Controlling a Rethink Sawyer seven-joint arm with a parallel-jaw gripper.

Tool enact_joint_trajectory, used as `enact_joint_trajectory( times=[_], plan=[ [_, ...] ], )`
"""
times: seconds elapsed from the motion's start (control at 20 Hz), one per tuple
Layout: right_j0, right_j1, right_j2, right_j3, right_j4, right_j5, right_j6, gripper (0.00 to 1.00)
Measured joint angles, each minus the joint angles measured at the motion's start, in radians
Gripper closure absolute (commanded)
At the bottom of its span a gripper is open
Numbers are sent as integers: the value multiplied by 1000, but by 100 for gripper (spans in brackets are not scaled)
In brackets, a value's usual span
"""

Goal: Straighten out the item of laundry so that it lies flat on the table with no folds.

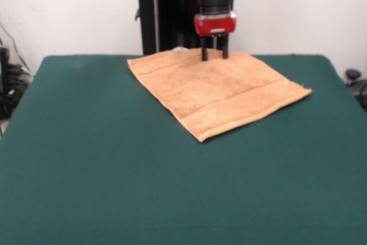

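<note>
towel (215, 93) spread out toward the far side of the bench (114, 187), up near the robot's pedestal (169, 15), turned a bit so one corner points at the camera. looks pretty flat already, maybe doubled along the near right band, hard to be sure from this angle. gripper (214, 54) hanging straight down over the far edge, fingers (204, 55) a little apart with nothing clamped between them, tips right at or touching the cloth. biggest risk from here, just a guess: closing those fingers and lifting or dragging would bunch the far edge and make new wrinkles in something nearly done. could also shove the whole thing toward the far rim of the bench, since terry on felt probably grips and rolls rather than slides. pressing down too hard might snag the loops too, then pull a ridge up on release. also worth noting the far edge sits close to the bench's back rim, so a pull in that direction could send a corner over the side. as for labels and writing: small pale thing peeking out at the far edge just left of the gripper, probably the towel's tag (180, 49), way too small to read. no brand or text readable anywhere else, nothing on the arm either.
</note>
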Motion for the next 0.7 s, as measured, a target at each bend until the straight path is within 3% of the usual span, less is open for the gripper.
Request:
enact_joint_trajectory(
  times=[0.5,0.7],
  plan=[
    [-16,37,-8,-3,-13,-77,0,0],
    [-23,95,-23,-21,-13,-240,0,0]
  ],
)
